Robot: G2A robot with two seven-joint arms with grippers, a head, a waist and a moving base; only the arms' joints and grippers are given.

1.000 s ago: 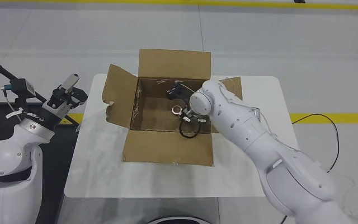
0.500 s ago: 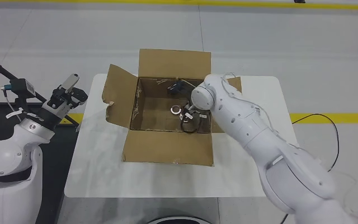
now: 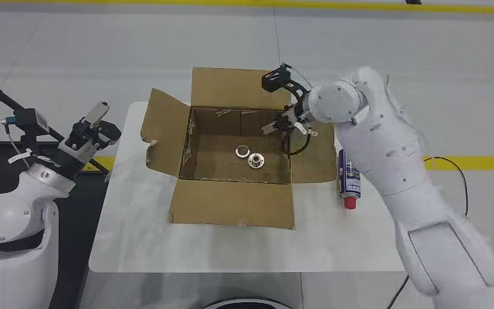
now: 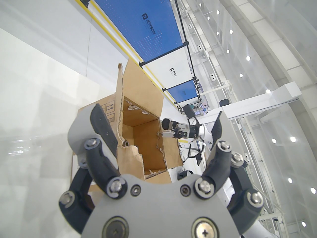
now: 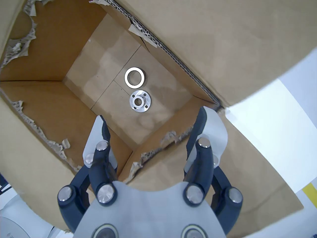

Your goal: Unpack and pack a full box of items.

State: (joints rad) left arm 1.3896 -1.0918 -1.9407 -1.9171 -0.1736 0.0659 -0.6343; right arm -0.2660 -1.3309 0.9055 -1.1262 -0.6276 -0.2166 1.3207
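An open cardboard box (image 3: 231, 202) stands in the middle of the white table (image 3: 154, 232). On its floor lie a flat metal ring (image 3: 242, 151) (image 5: 134, 77) and a round metal flange (image 3: 255, 161) (image 5: 140, 101), side by side. My right gripper (image 3: 276, 126) (image 5: 151, 115) hangs open above the box's far right corner with nothing between its fingers. My left gripper (image 3: 96, 127) (image 4: 158, 115) is held open and empty off the table's left side, facing the box (image 4: 138, 134).
A spray can (image 3: 348, 179) lies on the table just right of the box, beside the right flap (image 3: 316, 158). The box's flaps stand open, with a torn left flap (image 3: 166, 131). Bare tabletop lies in front of the box.
My right gripper has risen out of the box and swung toward its far right corner. The spray can, earlier hidden under the arm, now shows. The left arm has kept still.
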